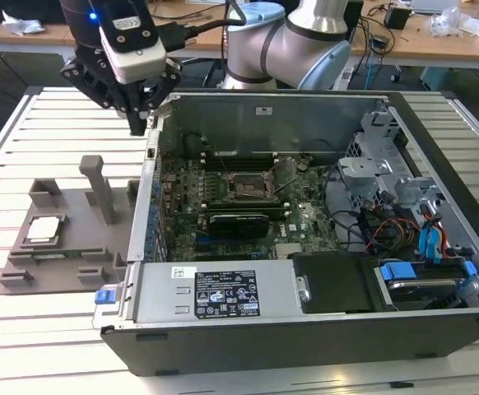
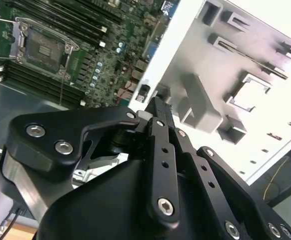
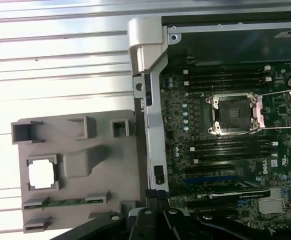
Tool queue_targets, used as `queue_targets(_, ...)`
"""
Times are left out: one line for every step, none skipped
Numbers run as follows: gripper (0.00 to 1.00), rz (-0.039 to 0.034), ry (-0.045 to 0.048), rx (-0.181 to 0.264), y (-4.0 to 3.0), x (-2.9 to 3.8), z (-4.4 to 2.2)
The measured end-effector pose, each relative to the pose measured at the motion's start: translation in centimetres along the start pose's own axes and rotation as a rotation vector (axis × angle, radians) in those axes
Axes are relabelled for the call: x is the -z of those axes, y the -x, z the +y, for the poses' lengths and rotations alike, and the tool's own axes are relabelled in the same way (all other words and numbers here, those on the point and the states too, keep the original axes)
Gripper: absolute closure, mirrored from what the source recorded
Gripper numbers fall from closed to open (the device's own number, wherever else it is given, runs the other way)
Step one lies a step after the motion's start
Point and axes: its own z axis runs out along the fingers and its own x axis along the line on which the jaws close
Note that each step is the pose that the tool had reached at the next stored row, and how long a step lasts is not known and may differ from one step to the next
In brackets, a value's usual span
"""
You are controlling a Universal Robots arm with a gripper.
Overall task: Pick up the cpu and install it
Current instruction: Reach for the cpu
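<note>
Clearly the cpu (image 1: 42, 230) lies well apart from the hand (image 1: 139, 122).

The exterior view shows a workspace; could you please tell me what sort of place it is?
Probably a robotics lab for computer assembly: a robot arm over a slatted metal table, an open desktop computer case with its motherboard exposed, and the cpu in a grey fixture tray.

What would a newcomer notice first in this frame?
The open computer case lies in the middle of the exterior view, its empty socket exposed inside. The gripper hangs above the case's wall at the exterior view's left, and the cpu sits in a grey holder beside the case.
</note>
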Motion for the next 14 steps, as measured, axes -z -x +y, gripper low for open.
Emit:
queue_targets(0.89, 0.0000, 0.0000, 0.000, -0.26, 0.01, -0.02)
queue_targets(0.89, 0.0000, 0.0000, 0.000, -0.47, 0.00, -0.04)
queue_targets(0.89, 0.0000, 0.0000, 0.000, -0.73, 0.01, -0.06)
queue_targets(0.89, 0.0000, 0.0000, 0.000, -1.15, 0.01, -0.08)
queue_targets(0.89, -0.0001, 0.0000, 0.000, -1.39, 0.01, -0.10)
queue_targets(0.89, 0.0000, 0.0001, 0.000, -1.63, 0.02, -0.12)
queue_targets(0.89, 0.0000, 0.0000, 0.000, -1.89, 0.03, -0.14)
queue_targets(0.89, 0.0000, 0.0000, 0.000, -2.20, 0.03, -0.17)
queue_targets(0.89, 0.0000, 0.0000, 0.000, -2.54, 0.03, -0.19)
queue_targets(0.89, 0.0000, 0.0001, 0.000, -2.77, 0.03, -0.21)
queue_targets(0.89, 0.0000, 0.0000, 0.000, -3.14, 0.04, -0.23)
queue_targets(0.89, 0.0000, 0.0000, 0.000, -3.38, 0.04, -0.25)
queue_targets(0.89, -0.0001, 0.0000, 0.000, -3.59, 0.04, -0.27)
queue_targets(0.89, 0.0000, 0.0001, 0.000, -3.86, 0.05, -0.29)
